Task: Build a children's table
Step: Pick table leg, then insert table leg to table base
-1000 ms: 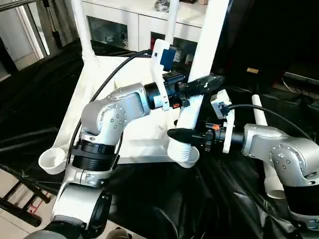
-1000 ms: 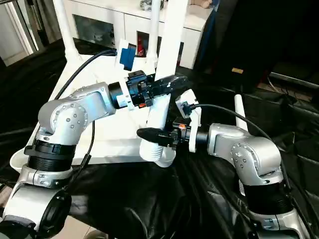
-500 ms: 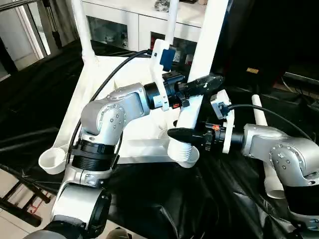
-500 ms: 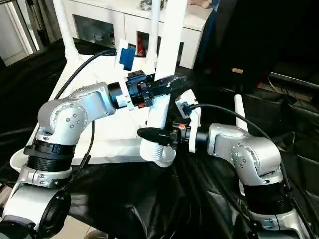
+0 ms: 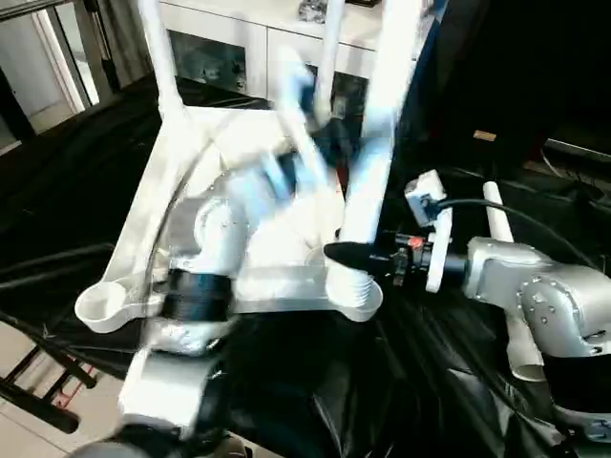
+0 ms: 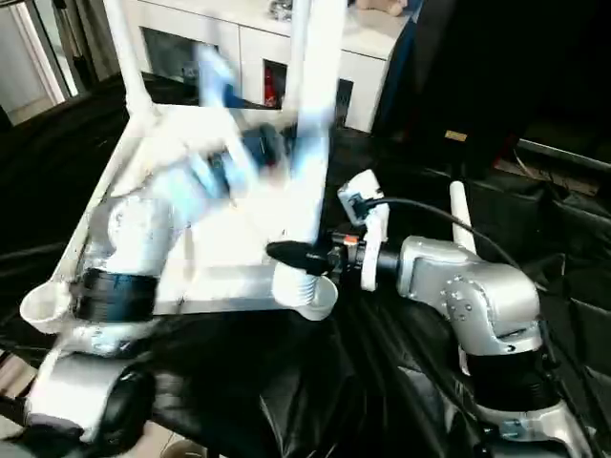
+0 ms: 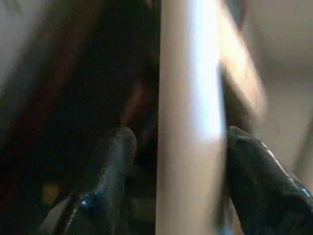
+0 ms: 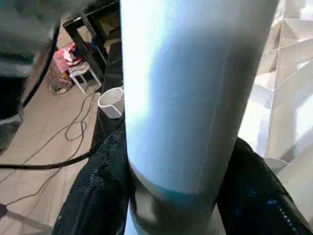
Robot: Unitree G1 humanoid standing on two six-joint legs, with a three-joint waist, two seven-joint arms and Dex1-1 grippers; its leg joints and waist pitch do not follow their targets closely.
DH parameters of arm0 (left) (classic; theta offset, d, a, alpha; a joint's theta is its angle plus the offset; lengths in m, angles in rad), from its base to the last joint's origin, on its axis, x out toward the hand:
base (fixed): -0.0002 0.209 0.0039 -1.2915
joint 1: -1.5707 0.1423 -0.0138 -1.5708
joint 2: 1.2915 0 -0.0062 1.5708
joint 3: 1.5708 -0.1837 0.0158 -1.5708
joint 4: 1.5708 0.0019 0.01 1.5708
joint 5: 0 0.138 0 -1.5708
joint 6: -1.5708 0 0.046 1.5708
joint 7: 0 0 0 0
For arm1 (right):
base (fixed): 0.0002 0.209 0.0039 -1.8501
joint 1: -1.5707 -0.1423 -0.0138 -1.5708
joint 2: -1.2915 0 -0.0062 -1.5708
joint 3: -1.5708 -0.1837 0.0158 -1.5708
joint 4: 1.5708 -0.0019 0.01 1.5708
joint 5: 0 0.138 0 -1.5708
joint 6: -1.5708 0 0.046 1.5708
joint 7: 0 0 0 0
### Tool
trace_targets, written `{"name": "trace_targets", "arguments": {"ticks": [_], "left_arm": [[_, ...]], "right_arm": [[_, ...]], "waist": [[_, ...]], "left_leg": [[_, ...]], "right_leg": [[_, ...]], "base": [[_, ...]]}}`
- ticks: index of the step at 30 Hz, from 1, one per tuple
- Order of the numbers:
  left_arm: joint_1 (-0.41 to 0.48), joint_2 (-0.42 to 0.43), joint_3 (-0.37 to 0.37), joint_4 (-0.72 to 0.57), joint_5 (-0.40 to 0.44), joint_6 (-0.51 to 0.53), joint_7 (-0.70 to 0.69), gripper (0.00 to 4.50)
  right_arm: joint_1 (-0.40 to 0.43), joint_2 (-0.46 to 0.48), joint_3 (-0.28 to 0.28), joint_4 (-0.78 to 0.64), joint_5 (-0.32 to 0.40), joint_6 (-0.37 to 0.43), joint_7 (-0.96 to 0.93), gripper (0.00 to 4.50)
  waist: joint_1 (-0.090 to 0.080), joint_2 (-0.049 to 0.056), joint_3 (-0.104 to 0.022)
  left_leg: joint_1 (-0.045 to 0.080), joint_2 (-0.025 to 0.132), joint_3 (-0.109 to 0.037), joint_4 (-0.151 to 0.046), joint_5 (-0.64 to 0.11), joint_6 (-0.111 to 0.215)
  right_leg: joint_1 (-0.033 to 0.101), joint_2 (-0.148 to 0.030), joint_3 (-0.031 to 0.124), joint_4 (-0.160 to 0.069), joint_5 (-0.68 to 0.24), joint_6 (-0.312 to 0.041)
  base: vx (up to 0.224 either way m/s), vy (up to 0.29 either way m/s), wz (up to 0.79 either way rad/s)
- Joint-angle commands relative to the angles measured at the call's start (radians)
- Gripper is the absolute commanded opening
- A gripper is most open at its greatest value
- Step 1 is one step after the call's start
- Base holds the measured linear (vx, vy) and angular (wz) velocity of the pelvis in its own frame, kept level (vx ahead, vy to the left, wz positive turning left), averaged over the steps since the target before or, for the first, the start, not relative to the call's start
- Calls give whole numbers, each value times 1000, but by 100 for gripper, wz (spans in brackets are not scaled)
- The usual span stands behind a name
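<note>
At centre frame of the head views, the white tabletop (image 5: 258, 205) lies upside down on the black-draped work table (image 5: 401, 382), ribbed underside up, round corner sockets at its corners; one empty socket (image 5: 103, 305) sits at lower left. A white leg (image 5: 368, 181) stands upright from the near socket (image 5: 353, 296) just right of centre, its threaded lower end showing at the socket's mouth. Two more legs rise from the far corners at the top of the frame, one at upper left (image 5: 158, 52), one near top centre (image 5: 327, 48). A fourth leg (image 5: 501, 286) lies on the black cloth at right, partly hidden behind the right arm.

Right gripper (image 5: 348, 256): comes in level from the right, black fingers clamped around the standing leg low down, just above the socket. Its wrist view shows a finger (image 8: 100, 191) pressed against each side of the tube.

Left gripper (image 7: 171, 186): the arm is a heavy motion smear across the left half of the head views, so its place there cannot be fixed. In its wrist view the fingers (image 7: 105, 171) stand on either side of a white tube, with a dark gap between one finger and the tube; jaws apart, not gripping.

White cabinets (image 5: 239, 52) with glass doors run along the top of the frame behind the table.
</note>
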Motion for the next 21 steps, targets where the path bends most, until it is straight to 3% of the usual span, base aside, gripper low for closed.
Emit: {"name": "trace_targets", "arguments": {"ticks": [1,3,8,11,14,15,16,17,21], "left_arm": [[-42,-17,136,13,-137,-50,50,303],[-43,-3,147,9,-140,-45,50,303],[-1,24,102,-10,-71,-34,20,303],[31,74,47,28,56,-78,55,303],[103,199,-141,72,279,-139,12,303],[103,200,-142,72,281,-139,12,303],[150,270,-252,79,374,-167,-39,303],[160,285,-277,78,393,-173,-52,303],[251,356,-399,7,433,-183,-223,303]], "right_arm": [[12,20,-34,10,7,-28,-37,189],[20,31,-43,17,-1,-40,-57,189],[33,58,-70,25,-7,-59,-97,189],[31,86,-93,56,-66,-129,-176,189],[30,90,-102,108,-149,-222,-256,189],[30,90,-102,108,-150,-222,-257,189],[34,82,-100,136,-201,-275,-299,189],[36,80,-99,141,-210,-286,-307,189],[60,68,-102,176,-273,-366,-345,189]], "waist": [[6,-16,-75],[6,-18,-74],[6,-6,-74],[9,-6,-74],[11,-3,-74],[9,-3,-75],[7,-6,-75],[9,-3,-76],[5,-5,-76]], "left_leg": [[9,27,-6,-63,-134,-6],[10,26,-5,-62,-134,-6],[18,32,-7,-67,-151,-19],[19,33,-8,-72,-166,-37],[20,33,-10,-77,-179,-64],[20,33,-11,-79,-177,-71],[20,31,-9,-79,-176,-72],[22,34,-12,-80,-177,-78],[21,33,-5,-77,-154,-73]], "right_leg": [[61,-60,37,-67,-180,-154],[58,-58,36,-67,-188,-159],[50,-54,38,-69,-212,-131],[47,-55,38,-70,-217,-105],[47,-56,40,-72,-245,-60],[46,-55,41,-71,-245,-42],[47,-54,41,-70,-238,-45],[44,-58,40,-70,-248,-38],[43,-57,41,-58,-171,-104]], "base": [[0,0,0],[0,0,0],[0,0,0],[0,0,0],[0,0,0],[0,0,0],[0,0,0],[0,0,0],[0,0,0]]}}
